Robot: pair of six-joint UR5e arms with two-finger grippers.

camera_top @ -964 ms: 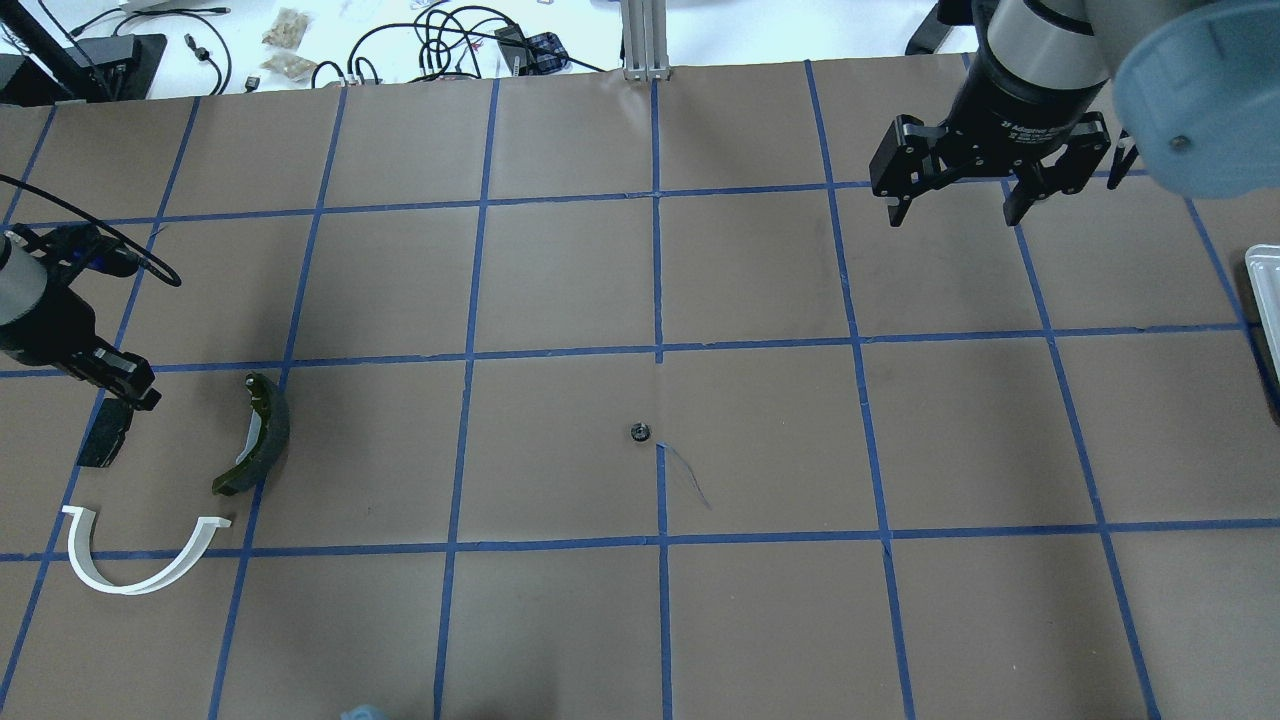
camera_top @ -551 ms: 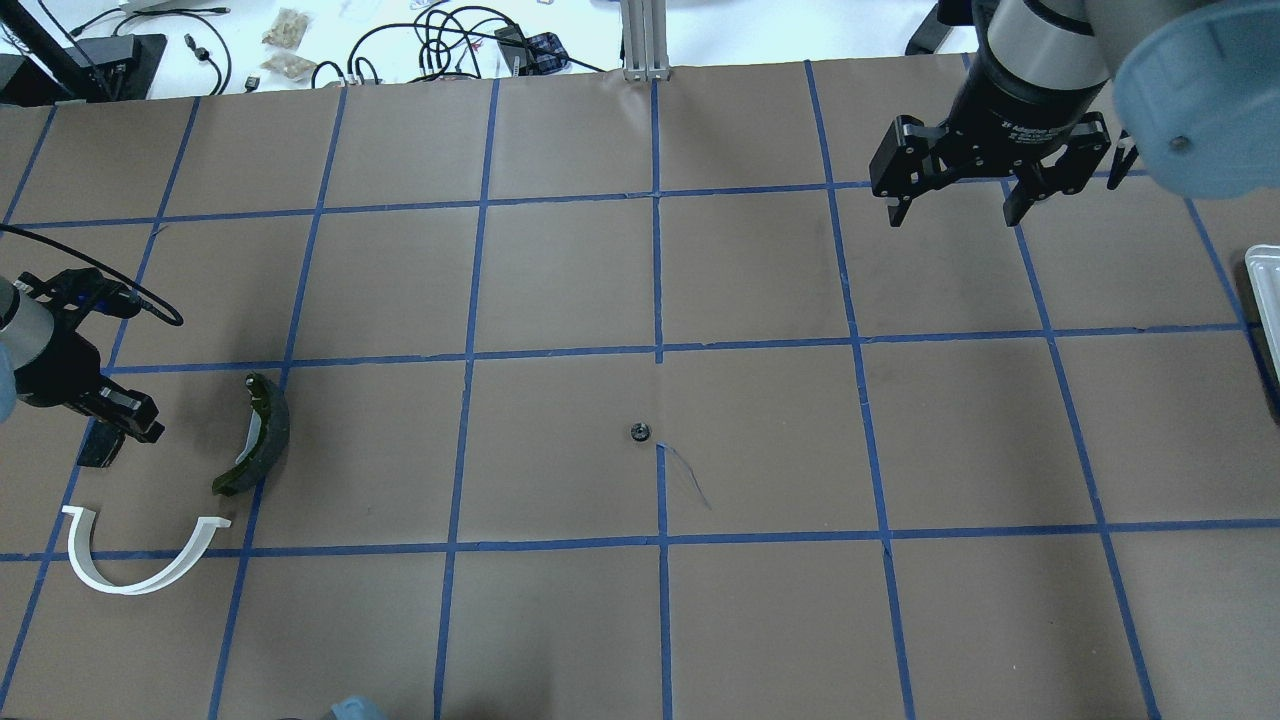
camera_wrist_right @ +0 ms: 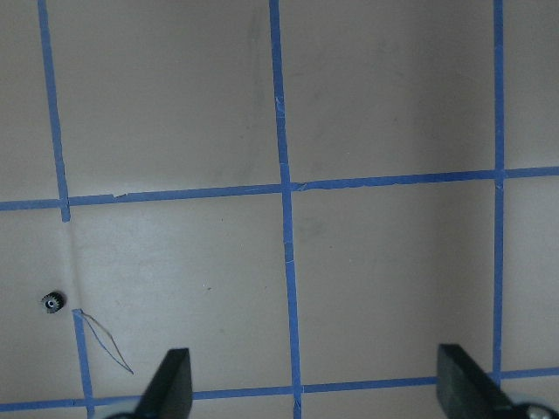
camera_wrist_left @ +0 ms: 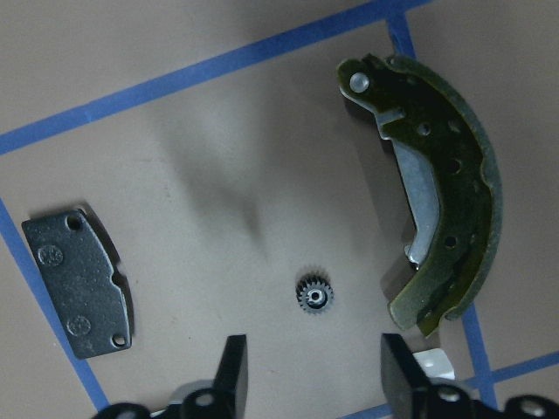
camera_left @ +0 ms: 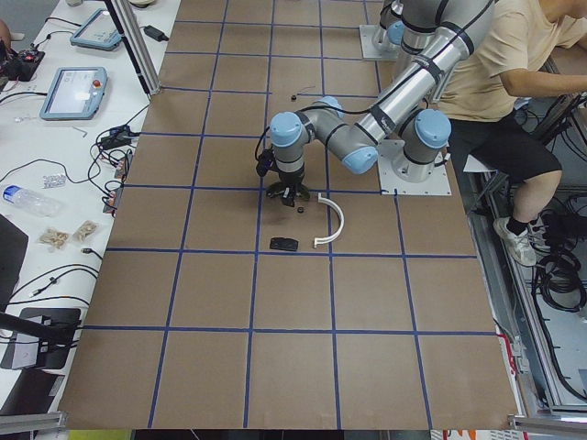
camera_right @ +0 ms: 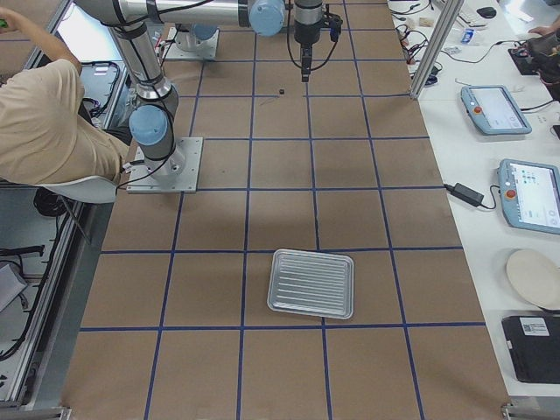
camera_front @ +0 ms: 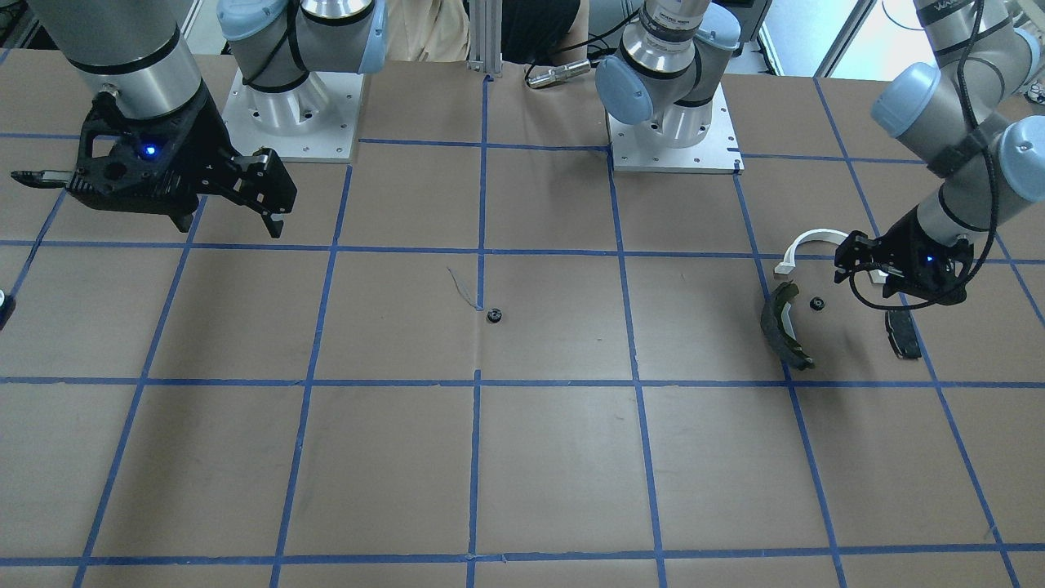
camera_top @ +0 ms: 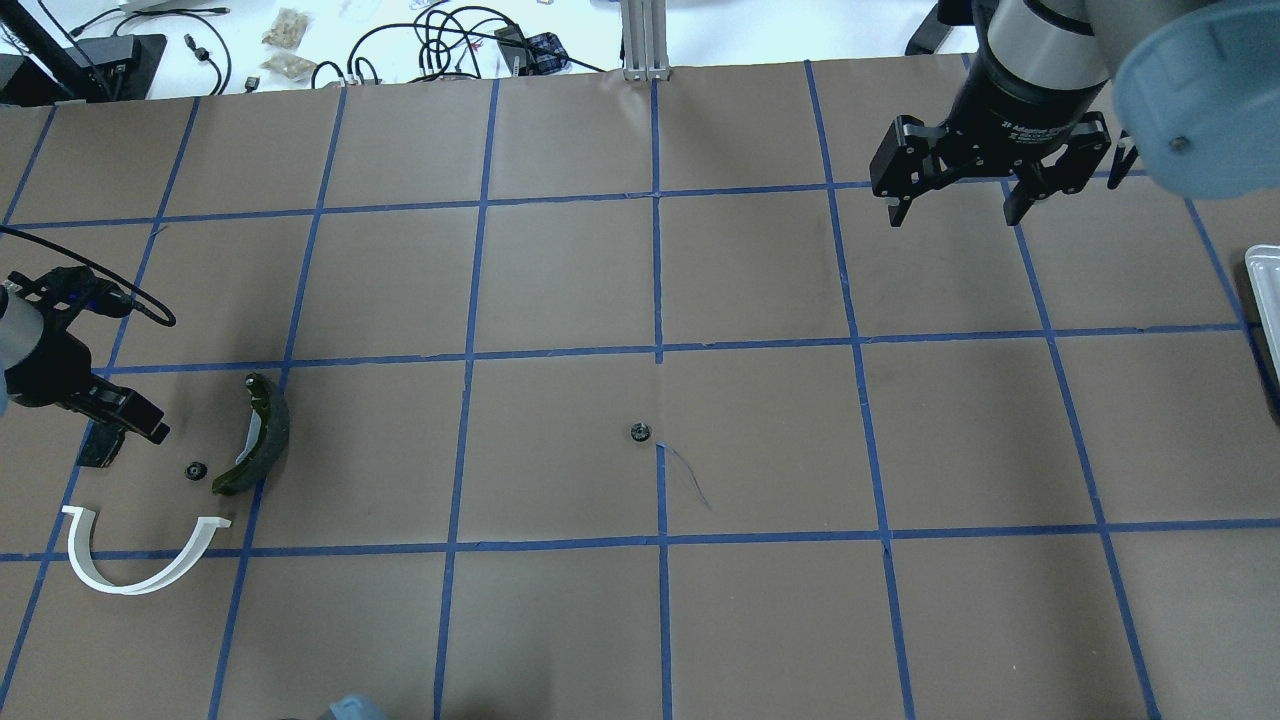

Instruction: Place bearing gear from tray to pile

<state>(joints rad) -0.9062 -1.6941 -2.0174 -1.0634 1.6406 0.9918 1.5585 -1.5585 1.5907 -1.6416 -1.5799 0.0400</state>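
A small black bearing gear [camera_wrist_left: 314,298] lies on the brown paper between the dark brake shoe with an olive edge [camera_wrist_left: 445,201] and the black rectangular pad [camera_wrist_left: 83,284]. It also shows in the overhead view [camera_top: 193,471]. My left gripper [camera_wrist_left: 314,380] is open and empty, a little above and just beside this gear. The white half-ring arch [camera_top: 140,580] lies near the gear. A second small gear [camera_top: 640,432] lies alone at the table's middle. My right gripper [camera_top: 955,205] is open and empty, high at the far right.
A ribbed metal tray [camera_right: 311,283] stands at the table's right end, and only its edge [camera_top: 1265,290] shows overhead. Cables and tools lie beyond the far table edge. A person sits behind the robot bases.
My left gripper has moved toward the near side, hiding more of the pad overhead. The small gear now shows on the paper between pad and brake shoe. The right arm has not moved.
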